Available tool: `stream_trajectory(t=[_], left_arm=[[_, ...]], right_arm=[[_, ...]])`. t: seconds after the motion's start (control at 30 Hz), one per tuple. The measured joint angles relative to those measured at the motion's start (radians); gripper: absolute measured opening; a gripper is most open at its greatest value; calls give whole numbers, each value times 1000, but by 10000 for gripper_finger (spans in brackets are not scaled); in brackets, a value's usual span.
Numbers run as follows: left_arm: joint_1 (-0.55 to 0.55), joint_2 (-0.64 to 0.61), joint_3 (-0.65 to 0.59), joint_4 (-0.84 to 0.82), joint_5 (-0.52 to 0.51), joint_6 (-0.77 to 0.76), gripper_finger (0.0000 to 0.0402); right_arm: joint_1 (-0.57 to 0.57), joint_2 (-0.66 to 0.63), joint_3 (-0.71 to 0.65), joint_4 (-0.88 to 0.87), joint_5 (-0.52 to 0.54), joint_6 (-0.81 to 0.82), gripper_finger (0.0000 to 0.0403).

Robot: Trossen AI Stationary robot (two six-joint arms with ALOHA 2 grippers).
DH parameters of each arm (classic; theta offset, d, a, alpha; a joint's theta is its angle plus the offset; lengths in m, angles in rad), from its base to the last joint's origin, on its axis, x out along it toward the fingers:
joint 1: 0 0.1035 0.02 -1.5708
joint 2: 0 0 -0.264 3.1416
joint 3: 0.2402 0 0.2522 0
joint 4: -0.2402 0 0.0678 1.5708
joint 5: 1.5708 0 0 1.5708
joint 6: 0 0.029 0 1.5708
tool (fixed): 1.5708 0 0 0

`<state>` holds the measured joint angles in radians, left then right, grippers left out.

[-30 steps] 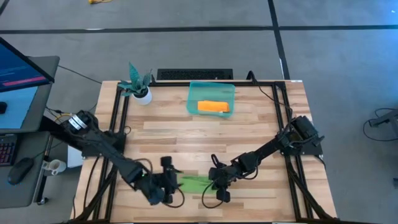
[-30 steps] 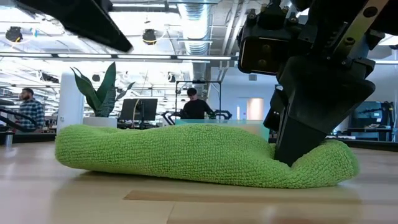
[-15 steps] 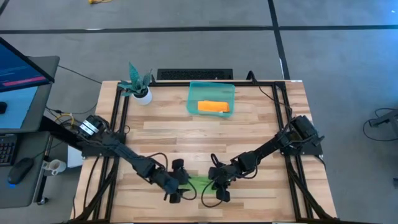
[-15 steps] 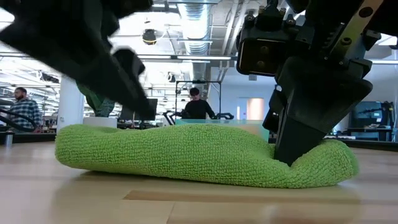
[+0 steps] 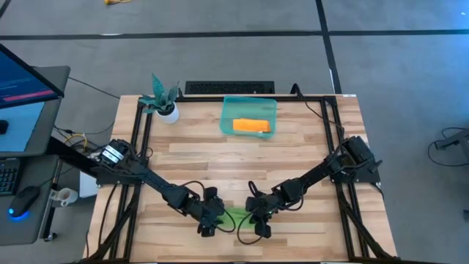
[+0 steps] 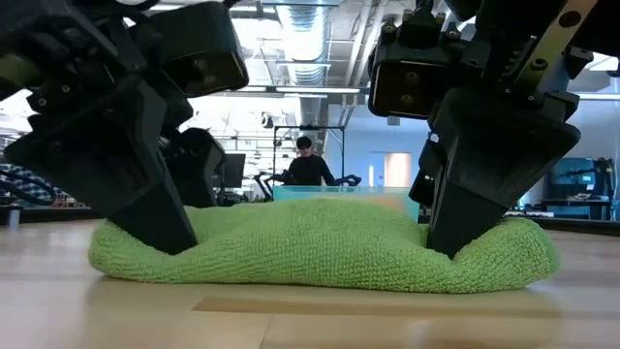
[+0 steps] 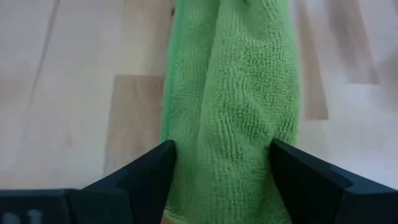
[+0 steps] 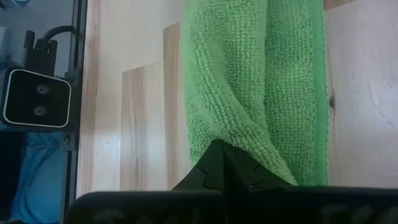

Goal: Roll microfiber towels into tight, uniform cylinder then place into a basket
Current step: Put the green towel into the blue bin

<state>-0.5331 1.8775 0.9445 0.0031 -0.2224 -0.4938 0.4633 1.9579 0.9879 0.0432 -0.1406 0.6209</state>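
The bright green towel [image 5: 237,215] lies as a loose roll on the wooden table near its front edge; it also shows in the low view [image 6: 320,242]. My left gripper [image 5: 212,220] is open, its fingers astride the roll's left end. My right gripper [image 5: 256,220] is shut on the roll's right end. The orange towel [image 5: 251,126], rolled, lies inside the teal basket [image 5: 229,110] at the table's far side. My left gripper comes from above, slanting in from the table's left, with one finger [image 7: 149,177] on each long side of the roll's left end [image 7: 217,143]. The fingers lie across the roll and touch its sides. The roll rests on the table. My right gripper pinches a raised fold of the roll near its right end [image 8: 242,134] between its shut fingers [image 8: 214,165]. The fingers point down, slanting in from the table's right. The cloth is dented in around them [image 6: 455,254]. The roll lies on the table.
A potted plant in a white pot [image 5: 163,99] stands at the far left corner. A black frame rail [image 5: 139,147] runs along the table's left and right sides. Bare wood lies between the towel and the basket. People and desks show in the room beyond.
My left gripper has moved toward the table's right edge and come down over the green roll's left end, its fingers now on either side of it. That end has been nudged slightly toward the right. My right gripper has kept its hold.
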Motion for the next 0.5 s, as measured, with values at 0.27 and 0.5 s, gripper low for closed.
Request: stream_trajectory(t=[0.27,0.5], left_arm=[[-8,17,3,7,2,-92,247],[-19,19,1,-2,39,-119,150]], right_arm=[[0,0,0,-1,-16,0,12],[-1,1,0,6,-15,0,25]])
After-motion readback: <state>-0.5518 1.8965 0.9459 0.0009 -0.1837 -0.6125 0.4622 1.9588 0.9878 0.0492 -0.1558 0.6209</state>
